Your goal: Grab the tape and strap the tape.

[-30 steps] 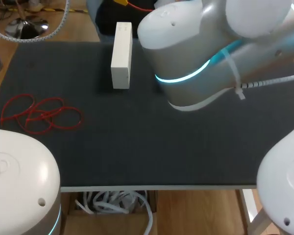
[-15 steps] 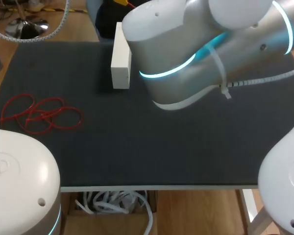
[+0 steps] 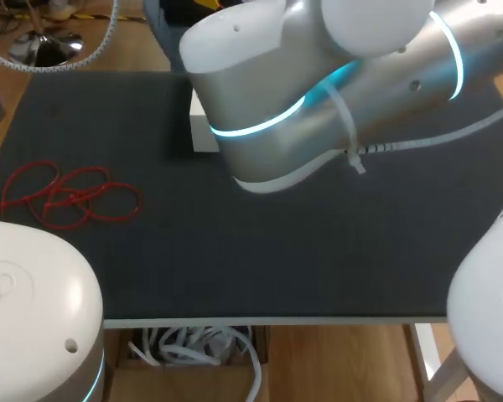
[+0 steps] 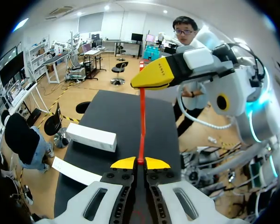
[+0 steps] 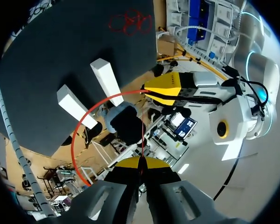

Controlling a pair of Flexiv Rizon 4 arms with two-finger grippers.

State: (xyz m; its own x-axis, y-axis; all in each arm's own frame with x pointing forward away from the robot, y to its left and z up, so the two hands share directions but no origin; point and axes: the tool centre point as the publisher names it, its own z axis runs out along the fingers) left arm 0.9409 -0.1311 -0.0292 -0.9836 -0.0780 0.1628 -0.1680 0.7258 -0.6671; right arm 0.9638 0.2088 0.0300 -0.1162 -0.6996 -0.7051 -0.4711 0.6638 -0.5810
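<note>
A thin red strap [image 4: 142, 121] is stretched in the air between my two grippers, high above the table. My left gripper [image 4: 140, 163] is shut on one end of it. My right gripper [image 4: 155, 77] pinches the other end straight ahead. In the right wrist view my right gripper [image 5: 141, 163] is shut on the strap [image 5: 142, 133], which runs ahead and bows out in a wide loop to the left gripper [image 5: 170, 91]. In the head view my right arm [image 3: 318, 92] fills the upper middle and both grippers are hidden.
A loose pile of red straps [image 3: 67, 197] lies at the left of the dark table [image 3: 235, 251]. A white box [image 3: 201, 126] stands at the back, mostly behind my right arm. The right wrist view shows two white blocks [image 5: 107, 81] [image 5: 74, 107].
My right arm has swung left in the head view and now covers most of the white box. The pile of straps has not moved.
</note>
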